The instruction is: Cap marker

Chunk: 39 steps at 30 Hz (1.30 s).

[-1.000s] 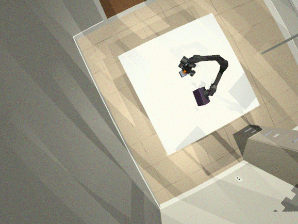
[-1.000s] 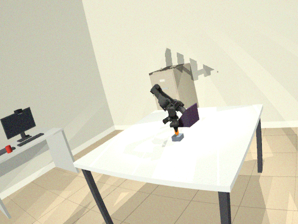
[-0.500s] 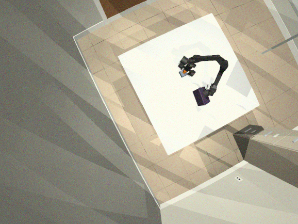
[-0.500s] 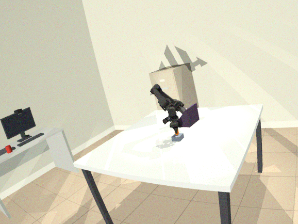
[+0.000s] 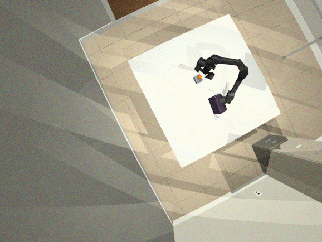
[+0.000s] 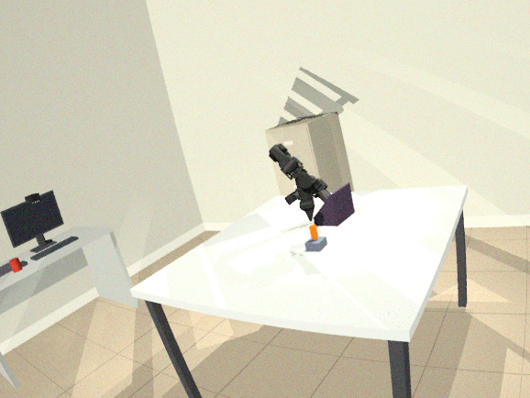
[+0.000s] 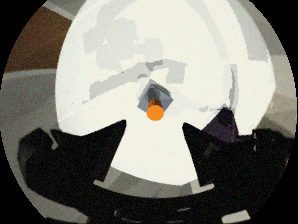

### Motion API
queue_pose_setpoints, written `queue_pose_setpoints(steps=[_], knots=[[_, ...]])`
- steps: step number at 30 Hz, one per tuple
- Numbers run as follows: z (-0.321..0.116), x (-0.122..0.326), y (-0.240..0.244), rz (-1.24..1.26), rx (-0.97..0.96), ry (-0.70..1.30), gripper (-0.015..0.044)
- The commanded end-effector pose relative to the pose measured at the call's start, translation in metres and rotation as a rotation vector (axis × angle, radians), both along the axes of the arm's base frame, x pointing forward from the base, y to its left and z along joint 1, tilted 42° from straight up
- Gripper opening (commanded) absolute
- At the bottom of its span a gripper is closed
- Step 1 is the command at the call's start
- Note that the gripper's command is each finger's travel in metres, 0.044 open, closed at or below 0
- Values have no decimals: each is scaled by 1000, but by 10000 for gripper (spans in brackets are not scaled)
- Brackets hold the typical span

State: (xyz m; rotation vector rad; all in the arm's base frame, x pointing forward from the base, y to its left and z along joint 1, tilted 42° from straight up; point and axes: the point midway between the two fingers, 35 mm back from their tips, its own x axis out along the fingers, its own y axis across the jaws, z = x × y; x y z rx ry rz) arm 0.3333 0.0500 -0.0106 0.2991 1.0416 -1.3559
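The orange cap (image 5: 199, 76) (image 6: 314, 232) (image 7: 155, 113) sits upright on the marker in the grey-blue holder block (image 5: 197, 80) (image 6: 316, 245) (image 7: 164, 101). A short dark stretch shows under the cap in the wrist view; whether the cap is fully seated cannot be told. My gripper (image 5: 203, 73) (image 6: 311, 219) (image 7: 154, 124) is open and empty, its fingers wide apart. It is off to the arm's side of the cap, a little above it, and the cap stands beyond the fingertips in the wrist view. No finger appears to touch the cap.
A dark purple box (image 5: 217, 104) (image 6: 338, 208) (image 7: 223, 126) stands at the arm's base on the white table (image 5: 178, 125) (image 6: 367, 275). A side desk with a monitor (image 6: 33, 219) and a red cup (image 6: 16, 265) is away from the table.
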Motion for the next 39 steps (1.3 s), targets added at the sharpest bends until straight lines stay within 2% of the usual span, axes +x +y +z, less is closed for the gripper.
queue_pose_setpoints(steps=[1,9,13,39], knots=[[0,-1,0,176,33,164,309],[-4,-2,-4,726,129,641,99],[-5,-2,-5,771,136,680,0],[-17,-4,-16,771,136,680,0]])
